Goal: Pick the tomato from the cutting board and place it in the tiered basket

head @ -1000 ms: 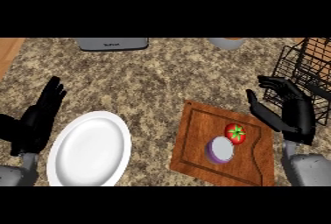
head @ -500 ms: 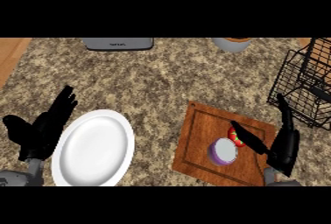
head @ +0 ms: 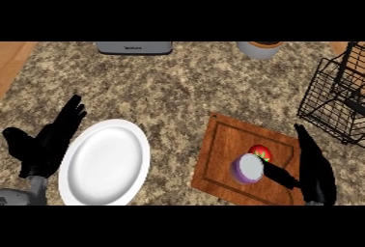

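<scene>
My right hand (head: 314, 169) comes in at the lower right, over the right edge of the cutting board (head: 222, 159), with the fingers straight and pointing up the view and the thumb stretched out to the left; it is open and holds nothing. The thumb's tip reaches to the purple-rimmed round object (head: 249, 168) lying on the board, and just beside that, up and to the right, is the tomato (head: 261, 152), red with a green top, still on the board and touching or nearly touching the round object. My fingers are just to the right of the tomato, not curled round it. The wooden board lies tilted on the speckled stone counter (head: 185, 87). Up and to the right of my right hand, at the view's right edge, stands the black wire tiered basket (head: 335, 103), well apart from the tomato. To the board's left lies a white plate (head: 105, 163). My left hand (head: 50, 140) rests at the plate's left side, open with fingers up. At the far edge of the counter are a grey toaster (head: 135, 47) and a grey pot (head: 260, 48).
</scene>
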